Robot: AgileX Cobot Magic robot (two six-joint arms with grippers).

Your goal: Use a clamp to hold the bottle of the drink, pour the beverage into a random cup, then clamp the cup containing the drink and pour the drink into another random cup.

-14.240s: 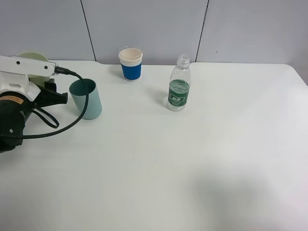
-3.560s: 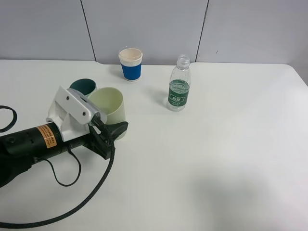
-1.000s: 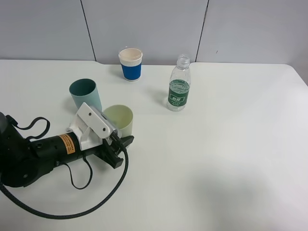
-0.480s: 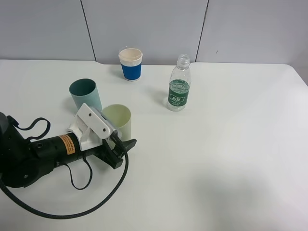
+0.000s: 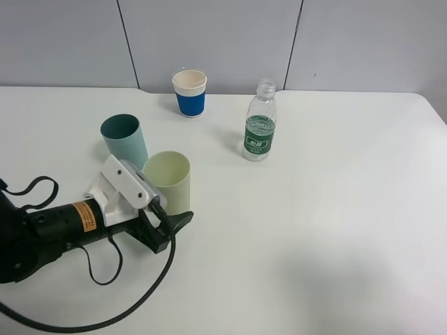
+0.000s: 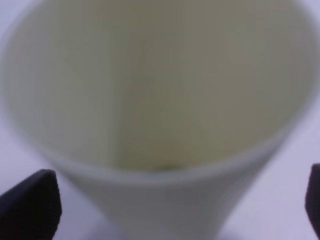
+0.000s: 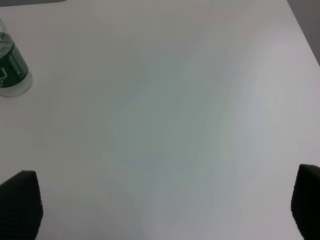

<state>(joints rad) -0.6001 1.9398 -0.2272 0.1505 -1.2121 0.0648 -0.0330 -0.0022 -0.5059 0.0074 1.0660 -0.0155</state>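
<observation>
Three cups, one bottle on the table.
My left gripper stands spread around the upright yellow-green cup; my right gripper gapes wide; bottle part-filled.

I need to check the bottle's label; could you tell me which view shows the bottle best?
The exterior high view: the bottle stands whole, label facing the camera. The right wrist view catches only its lower part at the frame edge; the left wrist view shows none.

I see white table, bottle at frame edge, green label; my right gripper fingertips wide apart.
</observation>
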